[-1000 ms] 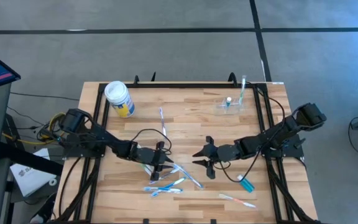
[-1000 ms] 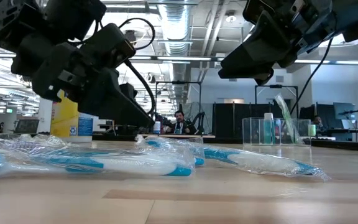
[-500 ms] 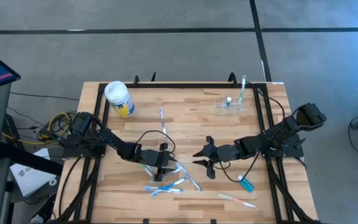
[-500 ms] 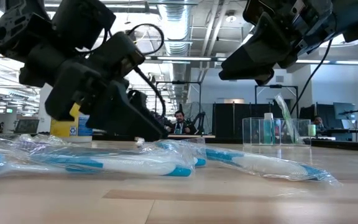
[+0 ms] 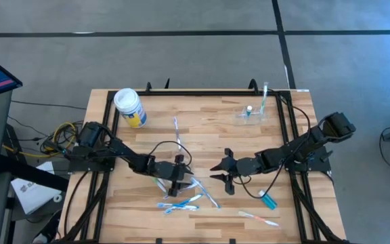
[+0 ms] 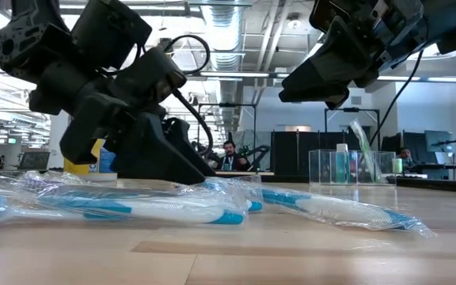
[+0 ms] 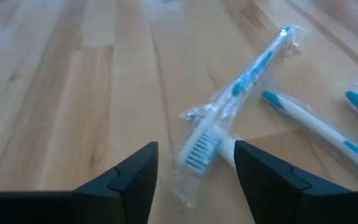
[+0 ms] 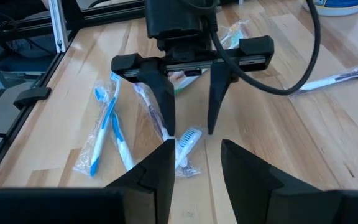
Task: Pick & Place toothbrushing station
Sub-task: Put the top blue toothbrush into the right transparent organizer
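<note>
The toothbrushing station, a see-through cup (image 5: 251, 114), stands on its base at the table's far right with a toothbrush in it; it also shows in the low view (image 6: 347, 166). Several plastic-wrapped toothbrushes (image 5: 181, 196) lie near the table's front middle. My left gripper (image 7: 194, 180) is open and low over the table. Its fingers stand on either side of the head of one wrapped toothbrush (image 7: 199, 151); the right wrist view (image 8: 188, 140) shows this too. My right gripper (image 5: 214, 173) is open and empty, above the table just right of the pile.
A white-lidded yellow-and-blue canister (image 5: 130, 108) stands far left. A purple toothbrush (image 5: 177, 130) lies mid-table. A teal item (image 5: 268, 201) and another toothbrush (image 5: 259, 218) lie near the front right. A black frame (image 5: 202, 91) edges the table. A person (image 6: 229, 154) sits in the room behind.
My left gripper has gone down and a little toward the table's right edge, onto the pile of wrapped toothbrushes. My right gripper has kept still.
</note>
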Controlling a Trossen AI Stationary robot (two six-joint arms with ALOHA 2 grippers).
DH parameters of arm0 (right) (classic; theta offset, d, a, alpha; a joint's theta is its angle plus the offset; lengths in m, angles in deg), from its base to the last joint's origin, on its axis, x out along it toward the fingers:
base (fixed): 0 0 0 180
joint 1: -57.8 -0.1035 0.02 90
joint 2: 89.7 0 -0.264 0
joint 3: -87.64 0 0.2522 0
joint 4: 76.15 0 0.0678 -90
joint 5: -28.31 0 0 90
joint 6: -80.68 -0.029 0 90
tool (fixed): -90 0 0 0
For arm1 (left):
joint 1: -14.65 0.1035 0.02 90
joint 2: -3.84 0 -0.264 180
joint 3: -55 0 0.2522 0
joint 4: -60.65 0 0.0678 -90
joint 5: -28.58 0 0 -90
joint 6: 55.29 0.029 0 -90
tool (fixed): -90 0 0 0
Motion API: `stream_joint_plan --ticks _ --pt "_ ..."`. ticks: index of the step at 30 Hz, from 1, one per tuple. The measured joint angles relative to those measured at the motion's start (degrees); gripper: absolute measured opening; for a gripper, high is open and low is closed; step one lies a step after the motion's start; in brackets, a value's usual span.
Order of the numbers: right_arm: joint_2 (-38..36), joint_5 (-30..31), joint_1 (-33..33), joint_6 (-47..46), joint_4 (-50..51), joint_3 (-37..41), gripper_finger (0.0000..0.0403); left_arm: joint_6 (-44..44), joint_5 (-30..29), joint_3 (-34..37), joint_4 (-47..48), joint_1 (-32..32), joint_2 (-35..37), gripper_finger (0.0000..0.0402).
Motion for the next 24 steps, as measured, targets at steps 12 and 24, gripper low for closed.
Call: stream_joint_plan --ticks 12,24 --pt "0.0 0.0 0.0 0.0 0.0 0.0 0.0120 0.0 0.1 0.0 2.6 0.0 0.0 0.0160" --pt "0.0 0.0 0.0 0.0 0.0 0.0 0.0120 0.0 -0.1 0.0 3.2 0.0 0.0 0.0032"
